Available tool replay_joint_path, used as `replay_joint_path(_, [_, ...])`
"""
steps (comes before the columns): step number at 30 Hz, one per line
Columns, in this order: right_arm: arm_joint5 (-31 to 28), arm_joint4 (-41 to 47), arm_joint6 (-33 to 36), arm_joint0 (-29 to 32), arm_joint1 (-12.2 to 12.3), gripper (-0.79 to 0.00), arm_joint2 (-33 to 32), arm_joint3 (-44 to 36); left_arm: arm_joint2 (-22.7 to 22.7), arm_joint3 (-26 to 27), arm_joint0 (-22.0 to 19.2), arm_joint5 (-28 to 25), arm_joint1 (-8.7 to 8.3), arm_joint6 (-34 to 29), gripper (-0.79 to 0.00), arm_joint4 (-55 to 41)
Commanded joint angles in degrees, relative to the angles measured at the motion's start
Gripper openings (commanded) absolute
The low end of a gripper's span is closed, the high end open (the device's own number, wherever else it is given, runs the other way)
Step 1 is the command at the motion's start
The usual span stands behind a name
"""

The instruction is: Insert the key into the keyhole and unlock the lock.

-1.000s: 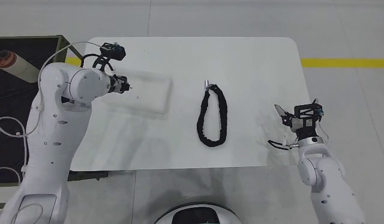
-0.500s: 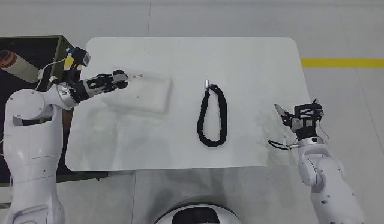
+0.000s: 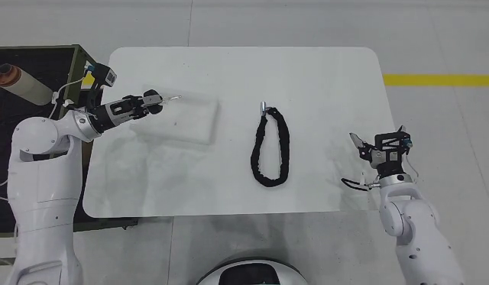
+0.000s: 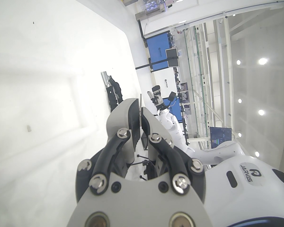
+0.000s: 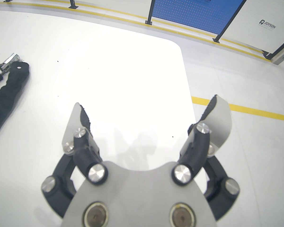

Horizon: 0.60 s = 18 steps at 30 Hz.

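Left gripper (image 3: pixel 157 100) pinched what looked like the key (image 3: pixel 171 98) near the table's (image 3: pixel 328 86) left edge, right gripper (image 3: pixel 351 161) spread by the right edge, chain lock (image 3: pixel 271 151) mid-table.

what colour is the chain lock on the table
The chain lock is black, with a silver metal end; clearest in the top view.

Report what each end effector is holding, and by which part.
The left end effector pinches the key by its rear end, its thin blade sticking out ahead. The right end effector is open and holds nothing.
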State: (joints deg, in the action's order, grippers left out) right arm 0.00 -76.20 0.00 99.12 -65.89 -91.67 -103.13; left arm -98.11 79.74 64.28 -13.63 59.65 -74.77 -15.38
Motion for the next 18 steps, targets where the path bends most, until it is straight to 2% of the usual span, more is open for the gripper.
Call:
replay_joint_path(1, [0.0, 0.0, 0.0, 0.0, 0.0, 0.0, 0.0, 0.0, 0.0, 0.0, 0.0, 0.0, 0.0, 0.0, -0.785, 0.0])
replay_joint_path(5, [-0.9, 0.4, 0.4, 0.0, 0.0, 0.0, 0.3, 0.0, 0.0, 0.0, 0.0, 0.0, 0.0, 0.0, -0.785, 0.0])
replay_joint_path(6, [-5.4, 3.3, 2.6, -0.4, 0.0, 0.0, 1.3, -0.8, 0.0, 0.0, 0.0, 0.0, 0.0, 0.0, -0.785, 0.0])
replay_joint_path(7, [-10.5, 6.6, 7.2, -1.2, 0.1, 0.0, 2.2, -1.8, 0.0, 0.0, 0.0, 0.0, 0.0, 0.0, -0.785, 0.0])
replay_joint_path(8, [-12.5, 9.7, 12.7, -2.7, 0.2, 0.0, 2.3, -3.1, 0.0, 0.0, 0.0, 0.0, 0.0, 0.0, -0.785, 0.0])
replay_joint_path(12, [-14.4, 19.2, 33.8, -9.6, 0.0, 0.0, 7.2, -9.9, 0.0, 0.0, 0.0, 0.0, 0.0, 0.0, -0.785, 0.0])
replay_joint_path(14, [-12.6, 21.3, 44.8, -14.4, -0.2, 0.0, 10.8, -11.1, 0.0, 0.0, 0.0, 0.0, 0.0, 0.0, -0.785, 0.0])
replay_joint_path(18, [-5.4, 28.7, 59.6, -25.5, -1.5, 0.0, 19.3, -9.5, 0.0, 0.0, 0.0, 0.0, 0.0, 0.0, -0.785, 0.0])
